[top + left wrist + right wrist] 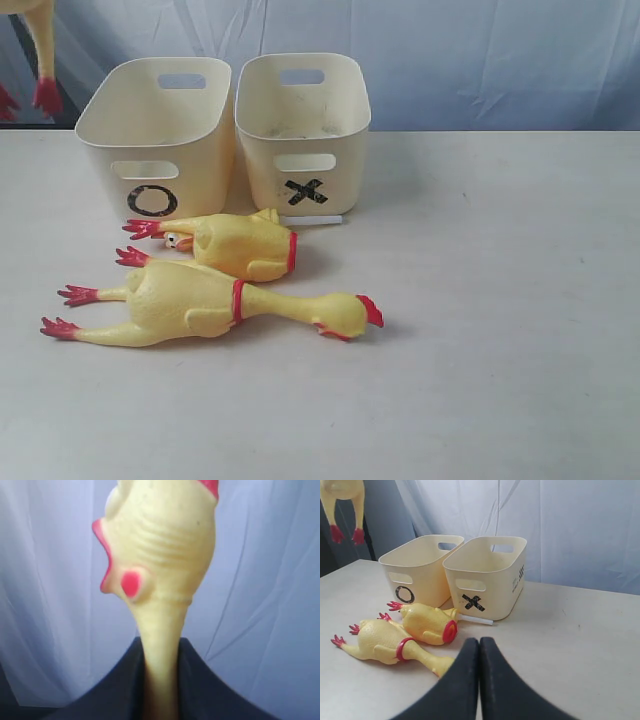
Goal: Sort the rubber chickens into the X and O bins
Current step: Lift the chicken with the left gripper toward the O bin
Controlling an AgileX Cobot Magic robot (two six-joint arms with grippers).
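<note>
Neck of raised chicken (165,545) pinched by left gripper (161,655); right gripper (479,642) pressed together; long chicken (200,305) and short chicken (245,247) lie before O bin (190,150)

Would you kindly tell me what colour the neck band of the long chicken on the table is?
Red: the neck band shows best in the exterior view.
</note>
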